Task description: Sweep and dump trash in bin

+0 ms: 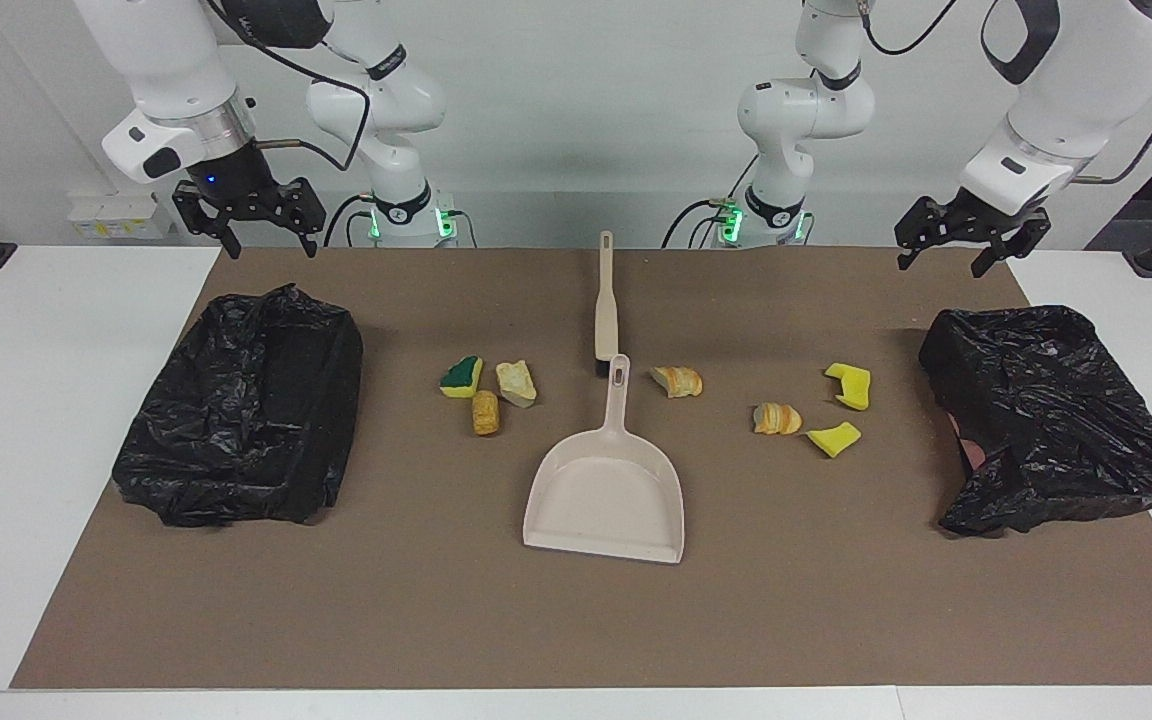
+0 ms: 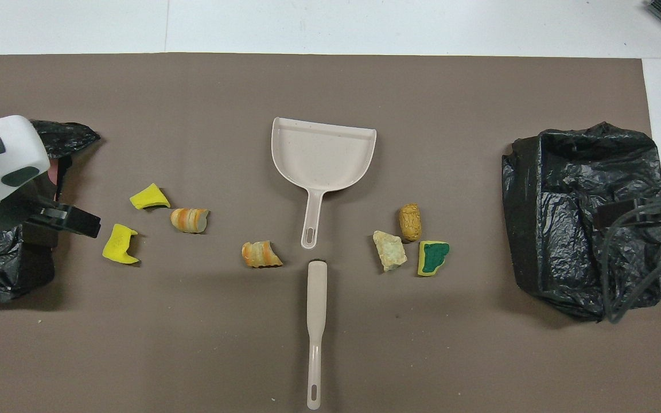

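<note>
Lying loose on the brown mat (image 1: 836,620), the trash (image 1: 484,411) flanks the dustpan (image 1: 604,495) and brush (image 1: 604,300). Left gripper (image 1: 958,234) and right gripper (image 1: 248,214) hang open, empty, near the bagged bins (image 1: 241,420).

Three yellow sponge chunks (image 2: 149,197), four bread-like lumps (image 2: 260,254), one dustpan (image 2: 322,155), one brush (image 2: 315,327), two black-bagged bins (image 2: 586,218).

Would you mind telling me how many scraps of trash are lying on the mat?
7. Three toward the right arm's end: green-topped sponge, pale lump, brown lump. One striped lump beside the dustpan handle. Three toward the left arm's end: striped lump, two yellow sponges.
</note>
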You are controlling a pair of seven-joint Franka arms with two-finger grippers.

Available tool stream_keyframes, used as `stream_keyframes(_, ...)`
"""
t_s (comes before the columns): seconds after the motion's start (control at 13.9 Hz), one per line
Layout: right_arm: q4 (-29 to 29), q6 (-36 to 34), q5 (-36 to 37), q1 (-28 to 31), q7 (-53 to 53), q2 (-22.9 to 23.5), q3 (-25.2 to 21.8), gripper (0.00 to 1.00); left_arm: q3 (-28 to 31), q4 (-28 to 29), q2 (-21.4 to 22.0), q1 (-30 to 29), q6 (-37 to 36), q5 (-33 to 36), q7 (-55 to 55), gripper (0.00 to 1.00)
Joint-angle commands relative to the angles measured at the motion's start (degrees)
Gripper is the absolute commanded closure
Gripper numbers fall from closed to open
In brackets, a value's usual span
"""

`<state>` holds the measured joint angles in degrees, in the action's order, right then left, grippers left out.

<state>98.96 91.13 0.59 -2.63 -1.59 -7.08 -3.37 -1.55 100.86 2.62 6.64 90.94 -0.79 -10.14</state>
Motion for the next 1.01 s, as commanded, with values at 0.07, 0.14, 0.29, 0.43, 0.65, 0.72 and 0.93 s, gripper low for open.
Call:
stream_keyframes(0.07,1.4,-0.3,-0.6,1.0,-1.1,-1.3,0.6,0.00,0.8,8.4,3.1,5.2,6.1,-0.4,0.3,0.00)
stream_keyframes(0.14,1.4,-0.3,-0.6,1.0,-1.1,-1.4,0.6,0.00,0.8,10.6,4.0,7.0,7.4,-0.7,0.4,0.00)
stream_keyframes(0.29,1.4,-0.4,-0.6,1.0,-1.1,-1.4,0.6,0.00,0.8,14.4,4.6,10.8,10.2,-0.7,2.0,0.00)
stream_keyframes(0.43,1.5,-0.3,-0.6,1.0,-1.1,-1.4,0.6,0.00,0.8,17.6,4.7,15.5,13.0,-0.7,5.6,0.00)
stream_keyframes(0.65,1.5,-0.7,-0.6,1.0,-1.1,-1.5,0.6,0.00,0.8,20.9,4.6,22.3,15.4,-1.5,14.1,0.00)
stream_keyframes(0.72,1.5,-0.7,-0.6,1.0,-1.1,-1.5,0.6,0.00,0.8,22.5,4.1,25.5,17.6,-1.5,17.8,0.00)
stream_keyframes(0.93,1.7,-0.8,-0.6,1.0,-1.1,-1.5,0.6,0.00,0.7,29.2,3.9,34.0,27.3,-1.6,31.6,0.00)
